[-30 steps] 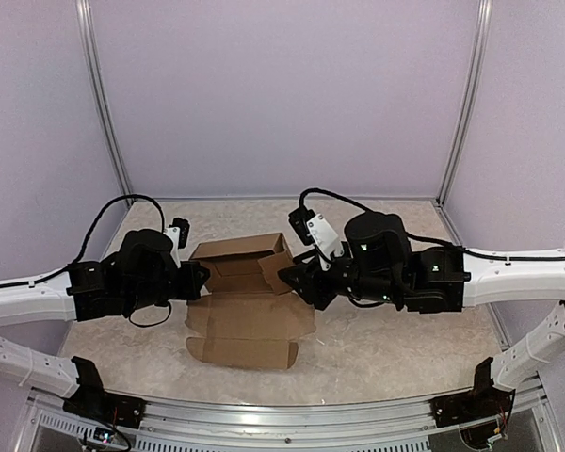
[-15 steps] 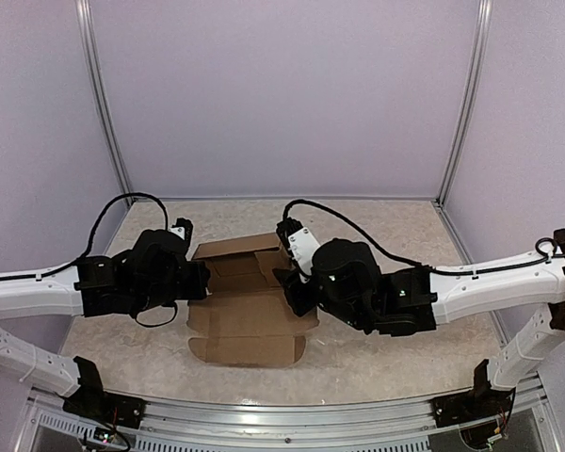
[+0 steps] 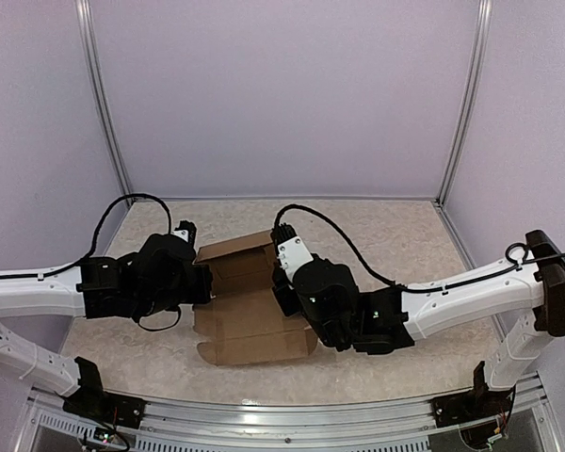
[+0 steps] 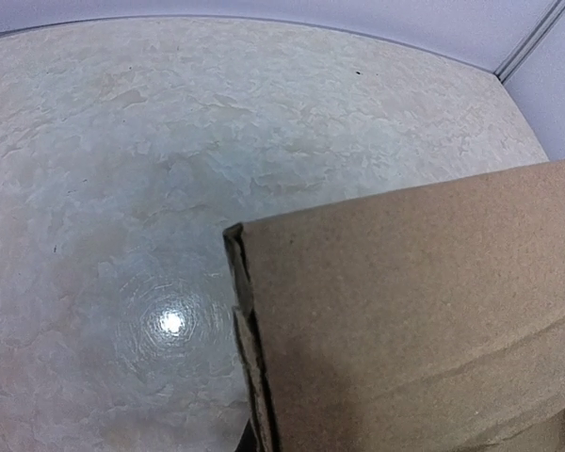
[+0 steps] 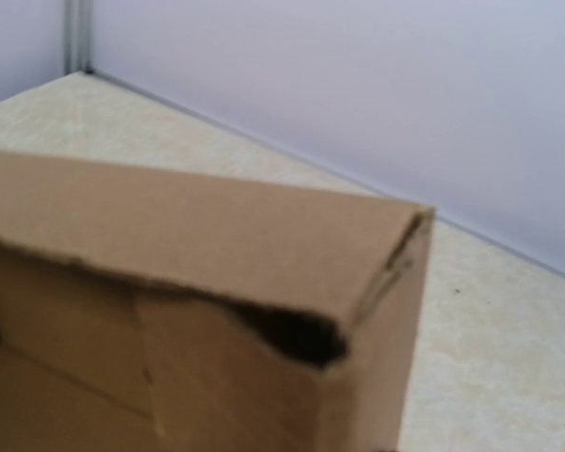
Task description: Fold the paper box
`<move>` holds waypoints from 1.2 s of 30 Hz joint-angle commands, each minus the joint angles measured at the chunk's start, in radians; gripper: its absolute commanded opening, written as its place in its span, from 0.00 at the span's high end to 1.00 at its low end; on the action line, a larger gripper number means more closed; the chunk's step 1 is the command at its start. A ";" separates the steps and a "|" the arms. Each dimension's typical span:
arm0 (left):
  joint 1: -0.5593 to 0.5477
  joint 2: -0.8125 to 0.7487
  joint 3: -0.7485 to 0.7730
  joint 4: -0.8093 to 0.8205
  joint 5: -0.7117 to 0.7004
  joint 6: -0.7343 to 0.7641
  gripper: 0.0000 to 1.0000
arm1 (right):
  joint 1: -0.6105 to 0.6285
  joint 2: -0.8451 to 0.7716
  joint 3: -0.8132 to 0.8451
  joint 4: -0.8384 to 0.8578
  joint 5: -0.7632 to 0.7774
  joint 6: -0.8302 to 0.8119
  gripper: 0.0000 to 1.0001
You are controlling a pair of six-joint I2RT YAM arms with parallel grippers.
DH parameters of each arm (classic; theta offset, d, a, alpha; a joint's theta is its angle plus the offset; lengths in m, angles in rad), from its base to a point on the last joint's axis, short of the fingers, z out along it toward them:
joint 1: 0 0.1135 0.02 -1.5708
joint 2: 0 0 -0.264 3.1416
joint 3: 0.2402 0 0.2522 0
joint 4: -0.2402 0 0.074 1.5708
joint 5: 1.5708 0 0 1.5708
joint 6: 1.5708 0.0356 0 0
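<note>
Swung inward since the earlier view, the right pincer (image 3: 280, 285), its opening impossible to judge, crowds the half-folded paper box (image 3: 252, 325) at mid-desk (image 3: 395, 240) while the closed left pincer (image 3: 203, 281) pinches its left wall, so a hard push could buckle the cardboard.

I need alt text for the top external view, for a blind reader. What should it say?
A partly folded brown paper box lies on a pale table, seen from above. The left gripper pinches its left wall; the right gripper is at its right wall, its jaws hidden.
</note>
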 commanded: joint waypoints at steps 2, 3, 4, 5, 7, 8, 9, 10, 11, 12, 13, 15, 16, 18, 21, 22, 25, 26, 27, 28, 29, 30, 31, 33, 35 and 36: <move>-0.042 0.000 0.053 0.007 0.028 0.008 1.00 | 0.015 0.035 0.006 0.130 0.025 -0.062 0.72; -0.043 -0.002 0.052 0.004 0.027 0.005 1.00 | 0.015 0.037 0.008 0.138 0.026 -0.070 0.76; -0.044 -0.003 0.051 0.001 0.027 0.003 1.00 | 0.016 0.041 0.009 0.142 0.028 -0.078 0.81; -0.045 -0.006 0.051 0.001 0.026 0.001 1.00 | 0.015 0.044 0.011 0.147 0.032 -0.084 0.87; -0.045 -0.008 0.050 0.000 0.026 -0.001 1.00 | 0.017 0.049 0.014 0.152 0.037 -0.092 0.97; -0.046 -0.007 0.051 0.000 0.026 -0.001 1.00 | 0.017 0.051 0.015 0.154 0.037 -0.092 1.00; -0.046 -0.007 0.051 -0.001 0.026 -0.001 1.00 | 0.018 0.052 0.014 0.159 0.037 -0.093 1.00; -0.048 -0.007 0.052 -0.001 0.026 -0.003 1.00 | 0.020 0.054 0.014 0.163 0.036 -0.094 1.00; -0.047 -0.007 0.051 -0.001 0.027 -0.002 1.00 | 0.025 0.056 0.013 0.171 0.038 -0.096 1.00; -0.049 -0.006 0.051 0.000 0.026 -0.004 1.00 | 0.029 0.059 0.012 0.179 0.044 -0.102 1.00; -0.049 -0.006 0.051 0.000 0.026 -0.005 1.00 | 0.032 0.063 0.011 0.189 0.051 -0.112 1.00; -0.050 -0.005 0.051 0.000 0.026 -0.004 1.00 | 0.041 0.069 0.012 0.206 0.059 -0.115 1.00; -0.050 -0.006 0.051 0.001 0.026 -0.005 1.00 | 0.042 0.072 0.013 0.207 0.061 -0.115 1.00; -0.051 -0.005 0.050 0.000 0.026 -0.006 1.00 | 0.044 0.074 0.015 0.212 0.069 -0.114 1.00; -0.052 -0.005 0.050 0.000 0.026 -0.007 1.00 | 0.045 0.074 0.015 0.227 0.072 -0.145 0.85; -0.054 -0.006 0.051 -0.001 0.026 -0.007 1.00 | 0.044 0.073 0.016 0.232 0.074 -0.153 0.81; -0.055 -0.006 0.050 -0.004 0.026 -0.008 1.00 | 0.044 0.068 0.015 0.260 0.079 -0.174 0.75; -0.056 -0.006 0.050 -0.004 0.024 -0.009 1.00 | 0.045 0.066 0.016 0.271 0.077 -0.183 0.75; -0.057 -0.005 0.049 -0.004 0.024 -0.009 1.00 | 0.044 0.064 0.016 0.280 0.074 -0.190 0.74; -0.058 -0.005 0.048 -0.005 0.023 -0.009 1.00 | 0.044 0.062 0.017 0.287 0.072 -0.198 0.74; -0.058 -0.004 0.049 -0.004 0.022 -0.010 1.00 | 0.043 0.060 0.017 0.296 0.072 -0.205 0.74; -0.058 -0.004 0.048 -0.004 0.021 -0.010 1.00 | 0.043 0.060 0.019 0.304 0.075 -0.216 0.74; -0.058 -0.004 0.047 -0.004 0.022 -0.012 1.00 | 0.043 0.061 0.020 0.313 0.080 -0.226 0.74; -0.060 -0.003 0.046 -0.005 0.021 -0.013 1.00 | 0.043 0.061 0.023 0.339 0.090 -0.258 0.74; -0.061 -0.003 0.047 -0.004 0.021 -0.013 1.00 | 0.042 0.066 0.029 0.368 0.103 -0.295 0.74; -0.063 -0.002 0.047 -0.004 0.021 -0.013 1.00 | 0.042 0.070 0.031 0.385 0.108 -0.314 0.75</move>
